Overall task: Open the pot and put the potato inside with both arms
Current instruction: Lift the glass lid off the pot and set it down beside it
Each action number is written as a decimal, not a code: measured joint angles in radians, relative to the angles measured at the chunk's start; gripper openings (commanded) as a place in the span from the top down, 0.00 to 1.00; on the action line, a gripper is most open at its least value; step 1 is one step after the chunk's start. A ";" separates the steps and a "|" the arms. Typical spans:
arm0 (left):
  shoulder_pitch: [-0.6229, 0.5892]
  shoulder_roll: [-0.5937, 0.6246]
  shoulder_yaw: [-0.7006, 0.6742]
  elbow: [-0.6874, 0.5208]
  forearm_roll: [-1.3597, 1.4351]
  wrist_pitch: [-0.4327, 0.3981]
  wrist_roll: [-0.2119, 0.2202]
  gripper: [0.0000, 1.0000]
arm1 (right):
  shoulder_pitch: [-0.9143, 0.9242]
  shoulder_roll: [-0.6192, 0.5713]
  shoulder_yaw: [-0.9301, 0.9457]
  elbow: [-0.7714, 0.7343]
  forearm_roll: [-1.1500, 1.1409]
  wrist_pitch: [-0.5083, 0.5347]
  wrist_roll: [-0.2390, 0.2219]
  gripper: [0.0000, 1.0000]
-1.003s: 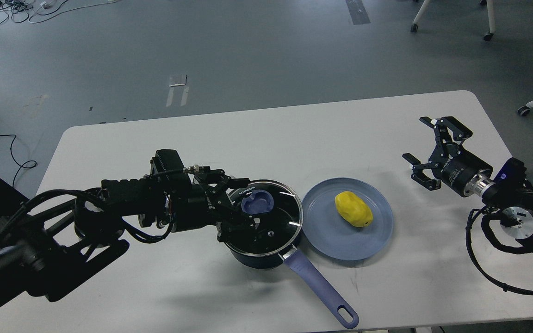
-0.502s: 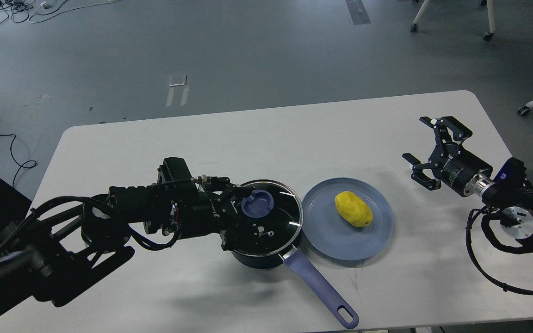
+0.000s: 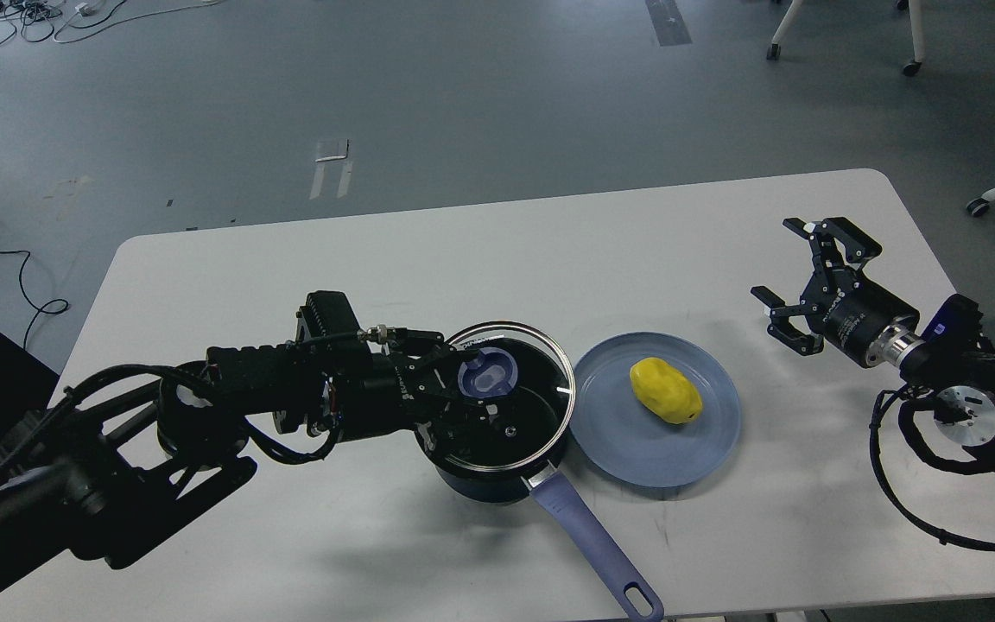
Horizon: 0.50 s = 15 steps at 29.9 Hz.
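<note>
White table on grey floor; left gripper clamping lid knob, right gripper agape, empty.

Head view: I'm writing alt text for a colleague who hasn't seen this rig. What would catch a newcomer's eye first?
The yellow potato stands out brightest, lying on the blue plate right of centre. Beside it, the left pincer grips the blue knob of the glass lid, tilting it over the pot. At far right, the right pincer hangs open above the white table.
</note>
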 measured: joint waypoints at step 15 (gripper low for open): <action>-0.051 0.319 0.007 -0.034 -0.109 0.061 0.000 0.49 | 0.001 0.000 0.000 -0.001 0.001 0.000 0.000 0.00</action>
